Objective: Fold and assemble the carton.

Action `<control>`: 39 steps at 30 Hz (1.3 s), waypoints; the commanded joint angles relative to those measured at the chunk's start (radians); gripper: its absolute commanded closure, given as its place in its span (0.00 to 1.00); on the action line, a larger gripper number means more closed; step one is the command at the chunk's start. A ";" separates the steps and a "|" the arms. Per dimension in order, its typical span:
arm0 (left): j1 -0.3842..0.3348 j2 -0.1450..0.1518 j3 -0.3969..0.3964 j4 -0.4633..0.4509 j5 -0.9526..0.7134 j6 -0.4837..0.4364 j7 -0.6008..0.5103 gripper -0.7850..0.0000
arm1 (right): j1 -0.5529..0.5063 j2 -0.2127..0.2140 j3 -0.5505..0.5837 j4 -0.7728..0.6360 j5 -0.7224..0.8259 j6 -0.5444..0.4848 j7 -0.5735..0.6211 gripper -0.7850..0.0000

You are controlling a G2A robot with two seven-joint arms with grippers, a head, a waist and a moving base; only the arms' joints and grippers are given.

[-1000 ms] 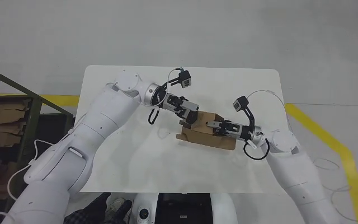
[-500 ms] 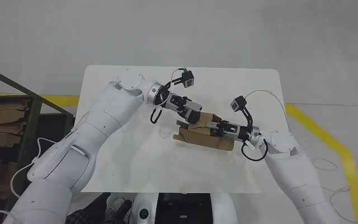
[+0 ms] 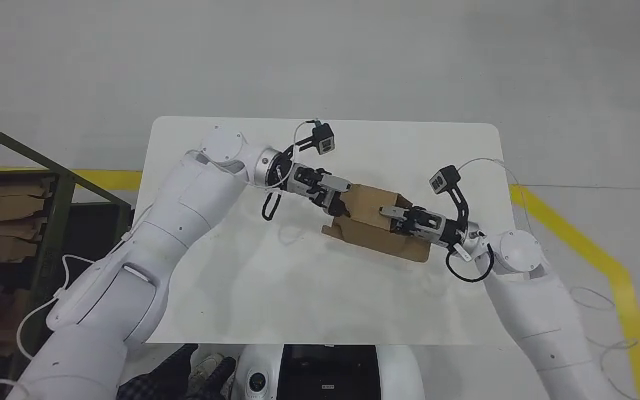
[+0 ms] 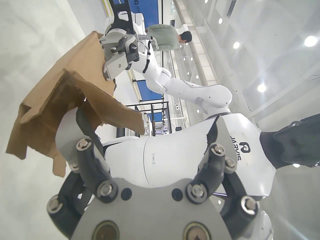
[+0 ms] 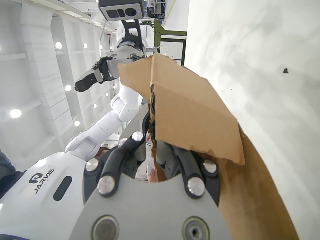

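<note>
The carton (image 3: 378, 218) is over the middle of the white table (image 3: 230, 290), a bit to the right side. It is brown and not yet a neat box. It is partly folded, with bent walls and loose flaps. It sits between the two hands.

The right hand (image 3: 400, 217) is at the right end of the carton. Its two fingers (image 5: 136, 146) are pinched close together, with a thin edge of the carton between them. So this hand has hold of the carton.

The left hand (image 3: 340, 200) is at the left end. Its fingers are spread far apart. One finger (image 4: 83, 126) pokes in under a loose flap at the open end and touches the cardboard. The other finger (image 4: 216, 146) sticks out in the air, away from the carton. This hand does not pinch anything.

I cannot tell if the bottom of the carton touches the table or is lifted a little.

Beside the table, on the left, stands a green rack (image 3: 40, 180) with flat brown sheets (image 3: 20, 205) in it. A yellow line (image 3: 570, 235) runs on the grey floor.
</note>
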 commanded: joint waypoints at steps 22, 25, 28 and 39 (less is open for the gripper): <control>0.017 0.007 -0.042 0.005 0.014 0.000 0.000 0.00 | -0.030 0.002 -0.037 -0.070 0.019 -0.002 0.077 1.00; 0.013 0.003 -0.039 0.005 0.015 0.000 0.000 0.00 | -0.029 0.000 -0.048 -0.074 0.021 -0.001 0.085 1.00; 0.009 0.000 -0.037 0.008 0.015 0.000 0.000 0.00 | -0.028 0.000 -0.055 -0.073 0.024 -0.001 0.090 1.00; 0.000 -0.008 -0.025 0.012 0.010 0.000 0.000 0.00 | -0.016 -0.004 -0.076 -0.066 0.032 -0.004 0.089 1.00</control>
